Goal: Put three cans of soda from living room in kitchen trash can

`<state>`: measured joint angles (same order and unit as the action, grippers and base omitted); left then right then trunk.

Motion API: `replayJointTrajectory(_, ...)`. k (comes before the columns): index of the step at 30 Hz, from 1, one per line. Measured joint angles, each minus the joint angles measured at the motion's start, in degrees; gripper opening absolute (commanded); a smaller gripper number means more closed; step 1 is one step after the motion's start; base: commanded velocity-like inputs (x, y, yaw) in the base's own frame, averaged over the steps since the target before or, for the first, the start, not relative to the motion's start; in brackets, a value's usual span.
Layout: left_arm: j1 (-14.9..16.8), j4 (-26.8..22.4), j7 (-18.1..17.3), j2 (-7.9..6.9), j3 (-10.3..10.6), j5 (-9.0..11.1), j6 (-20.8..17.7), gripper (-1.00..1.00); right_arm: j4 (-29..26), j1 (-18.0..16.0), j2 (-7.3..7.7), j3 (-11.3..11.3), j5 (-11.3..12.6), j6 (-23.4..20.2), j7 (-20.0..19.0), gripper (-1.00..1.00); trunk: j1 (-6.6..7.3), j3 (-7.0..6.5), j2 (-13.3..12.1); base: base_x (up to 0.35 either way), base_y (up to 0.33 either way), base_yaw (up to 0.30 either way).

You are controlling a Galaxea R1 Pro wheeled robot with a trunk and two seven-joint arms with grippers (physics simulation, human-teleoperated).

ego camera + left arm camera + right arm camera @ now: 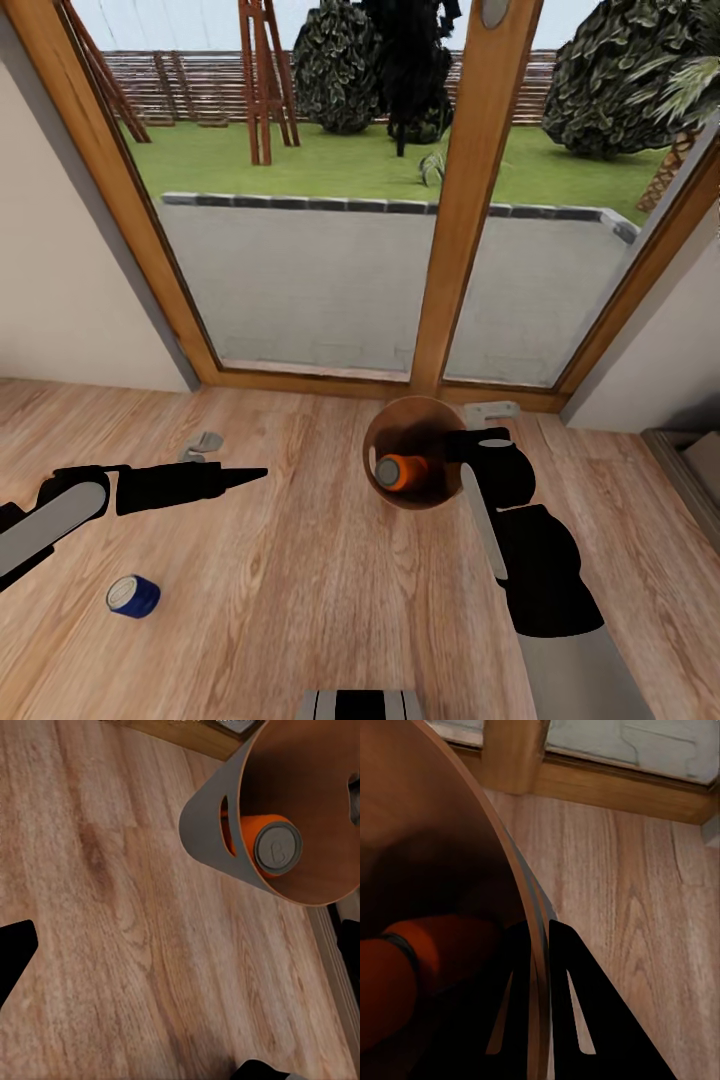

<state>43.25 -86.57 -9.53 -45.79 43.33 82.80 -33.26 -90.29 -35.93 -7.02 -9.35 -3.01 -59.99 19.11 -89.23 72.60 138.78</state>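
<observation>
The tash can (420, 418) hangs tilted above the wood floor in front of the glass doors, its tan inside facing me. My right gripper (466, 446) is shut on its rim, one finger inside and one outside (540, 931). An orange can of soda (401, 472) lies inside it, also seen in the wrist views (270, 844) (405, 952). A dark blue can of soda (133, 595) lies on the floor at the lower left. My left gripper (246, 476) hovers open over the floor, left of the bin and above the blue can, holding nothing.
Wood-framed glass doors (470, 200) close off the front, with pale walls on both sides. A small grey object (202, 445) lies on the floor near the left gripper. Furniture edges in at the right (695, 460). My base (360, 705) shows at the bottom.
</observation>
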Motion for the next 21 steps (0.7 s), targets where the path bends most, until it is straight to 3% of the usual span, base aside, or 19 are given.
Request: replayJointTrajectory(21,0.0,0.0,0.0,0.28,0.1,0.0,0.0,1.0,0.0,0.0,0.0,0.0,0.0,0.0,0.0,-1.0,0.0,-1.92,0.0,0.0,0.0,0.0)
